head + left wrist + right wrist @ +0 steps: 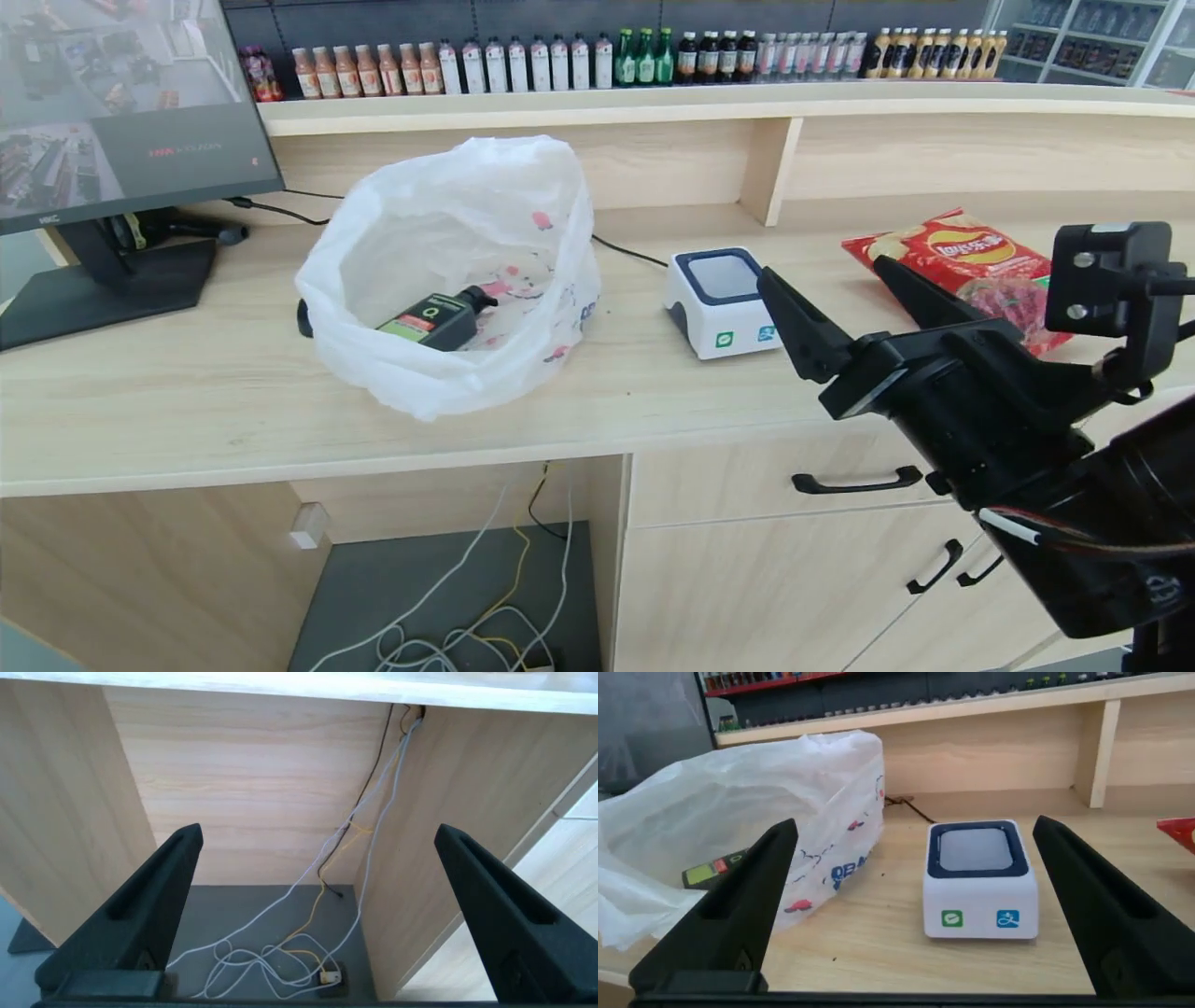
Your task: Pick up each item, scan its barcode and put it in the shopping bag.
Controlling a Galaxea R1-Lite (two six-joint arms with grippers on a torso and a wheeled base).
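While the right arm's jaws hang spread wide and empty just in front of the scanner (721, 301), the left arm's jaws, likewise apart and empty, sit below the table (187, 392) facing loose cables (280, 952). A dark bottle (437, 319) lies inside the white shopping bag (448, 205) on the table. The red chip bag (966, 250) lies right of the scanner.

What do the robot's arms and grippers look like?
The right gripper is matte black: two long, tapering wedge-shaped fingers on a blocky black body. A black bracket with silver screws sits on its wrist, and a white cable runs along the arm. The left gripper has matching black tapered fingers.
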